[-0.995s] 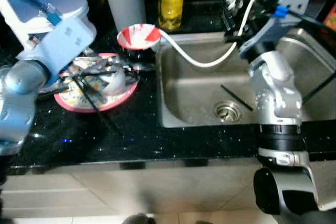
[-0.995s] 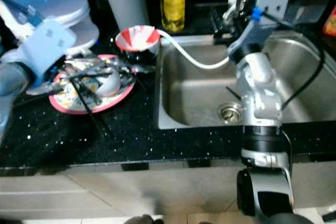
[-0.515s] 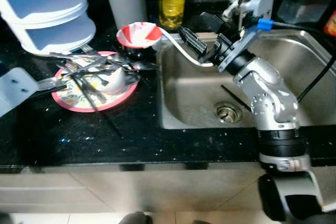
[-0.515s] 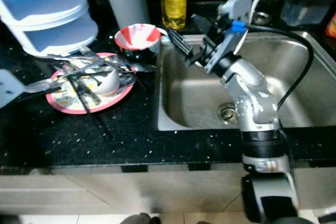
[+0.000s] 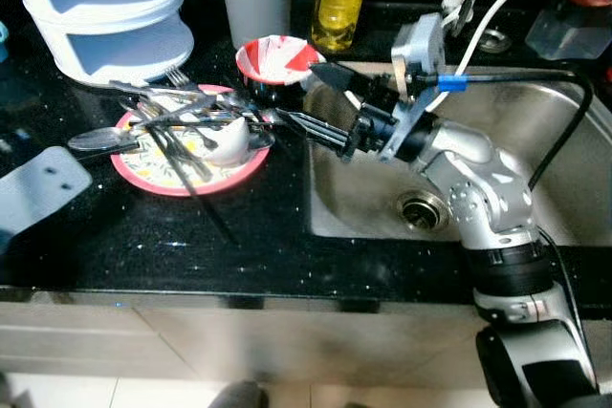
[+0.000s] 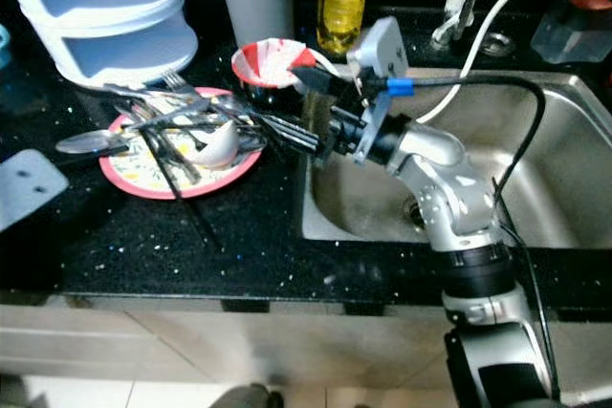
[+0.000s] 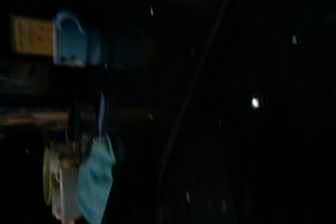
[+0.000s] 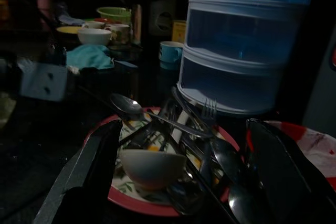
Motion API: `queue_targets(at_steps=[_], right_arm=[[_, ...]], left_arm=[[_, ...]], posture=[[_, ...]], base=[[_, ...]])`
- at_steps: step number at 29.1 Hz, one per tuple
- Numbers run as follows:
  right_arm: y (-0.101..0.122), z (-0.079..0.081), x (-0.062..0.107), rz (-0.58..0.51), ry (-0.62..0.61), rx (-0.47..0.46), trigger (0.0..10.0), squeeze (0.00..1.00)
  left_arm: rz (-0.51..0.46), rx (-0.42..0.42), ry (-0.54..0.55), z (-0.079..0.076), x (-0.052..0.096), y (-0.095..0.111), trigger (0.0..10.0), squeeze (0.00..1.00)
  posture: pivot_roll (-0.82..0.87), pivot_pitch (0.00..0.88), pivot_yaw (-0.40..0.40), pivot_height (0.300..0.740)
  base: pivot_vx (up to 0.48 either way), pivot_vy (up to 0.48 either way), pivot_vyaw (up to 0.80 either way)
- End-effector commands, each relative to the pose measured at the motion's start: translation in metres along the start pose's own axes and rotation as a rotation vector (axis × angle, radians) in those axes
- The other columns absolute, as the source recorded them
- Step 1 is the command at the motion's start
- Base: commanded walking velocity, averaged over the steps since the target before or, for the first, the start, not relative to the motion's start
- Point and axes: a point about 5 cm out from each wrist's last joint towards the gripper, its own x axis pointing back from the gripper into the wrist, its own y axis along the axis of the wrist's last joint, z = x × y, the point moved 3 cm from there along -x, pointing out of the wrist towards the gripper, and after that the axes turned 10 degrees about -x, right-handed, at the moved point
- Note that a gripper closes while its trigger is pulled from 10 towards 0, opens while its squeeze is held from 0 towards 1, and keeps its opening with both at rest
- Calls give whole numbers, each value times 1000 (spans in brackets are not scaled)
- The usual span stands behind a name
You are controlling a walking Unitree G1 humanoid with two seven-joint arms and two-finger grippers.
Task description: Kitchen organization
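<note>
Your right gripper [image 5: 320, 100] reached out from over the sink [image 5: 535, 140] toward the pink-rimmed plate [image 5: 163, 174], fingers spread wide and holding nothing. The plate, left of the sink on the black counter [image 5: 143, 236], carried a pile of cutlery [image 5: 182, 126] and a small white bowl [image 5: 228, 145].

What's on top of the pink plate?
On the pink plate lie a small white cup tipped on its side, plus a jumble of spoons, forks and black chopsticks. Most of the plate's pattern is covered, so anything beneath the pile is hidden.
</note>
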Motion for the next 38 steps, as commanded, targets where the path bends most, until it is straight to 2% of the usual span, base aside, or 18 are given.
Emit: queue_targets(at_steps=[1, 3, 7, 11, 12, 13, 15, 16, 17, 25, 29, 30, 31, 32, 35, 36, 37, 38], right_arm=[[5, 0, 1, -5, 8, -3, 10000, 0], [4, -2, 3, 19, -3, 17, 10000, 0], [1, -3, 4, 44, -9, 33, 10000, 0], [-13, -9, 10, 162, -39, 57, 10000, 0], [-17, -12, 11, 198, -58, 51, 10000, 0], [-17, -12, 11, 198, -58, 51, 10000, 0], [-21, -19, 11, 255, -108, 35, 10000, 0], [-22, -21, 11, 267, -120, 33, 10000, 0], [-22, -24, 10, 279, -134, 26, 10000, 0], [-30, -30, 10, 338, -196, -5, 10000, 0], [-26, -50, 9, 403, -407, 142, 10000, 0], [-26, -50, 9, 403, -407, 142, 10000, 0], [-22, -57, 11, 384, -463, 124, 10000, 0], [-24, -67, 15, 389, -537, 49, 10000, 0], [-27, -75, 20, 384, -602, -25, 10000, 0], [-31, -82, 26, 390, -672, -76, 10000, 0], [-36, -87, 32, 420, -723, -98, 10000, 0], [-36, -87, 32, 420, -723, -98, 10000, 0]], left_arm=[[-10, 9, -50, -18, -7, 1, 10000, 0], [-25, 3, -66, -25, -21, 4, 10000, 0], [-31, -9, -76, -29, -27, 6, 10000, 0], [-52, -45, -84, -34, -48, 14, 10000, 0], [-56, -60, -77, -34, -54, 16, 9373, 0], [-56, -60, -77, -34, -54, 16, 9373, 0], [-81, -78, -59, -31, -60, 24, 1176, 0], [-91, -77, -54, -31, -61, 27, 1176, 0], [-105, -69, -47, -30, -62, 31, 0, 0], [-118, -68, -29, -30, -66, 33, 0, 0], [-110, -51, -3, -26, -63, 32, 0, 0], [-110, -51, -3, -26, -63, 32, 0, 0], [-109, -44, 12, -23, -62, 32, 0, 0], [-110, -35, 38, -17, -60, 33, 0, 0], [-114, -7, 77, -9, -58, 35, 0, 0], [-116, 35, 110, -1, -55, 36, 1490, 0], [-117, 88, 136, 6, -53, 37, 3647, 0], [-117, 88, 136, 6, -53, 37, 3647, 0]], posture=[[211, 58, -23, 740], [204, 59, -23, 740], [184, 59, -20, 740], [149, 57, -8, 740], [139, 56, -4, 740], [139, 56, -4, 740], [127, 54, 1, 740], [127, 54, 1, 740], [124, 52, 2, 740], [129, 52, -2, 740], [130, 53, -8, 740], [130, 53, -8, 740], [132, 55, -14, 740], [133, 55, -15, 740], [130, 57, -14, 740], [130, 57, -14, 740], [130, 59, -12, 740], [130, 59, -12, 740]], base=[[0, 0, 0], [0, 0, 0], [0, 0, 0], [0, 0, 0], [0, 0, 0], [0, 0, 0], [0, 0, 0], [0, 0, 0], [0, 0, 0], [0, 0, 0], [0, 0, 0], [0, 0, 0], [0, 0, 0], [0, 0, 0], [0, 0, 0], [0, 0, 0], [0, 0, 0], [0, 0, 0]])
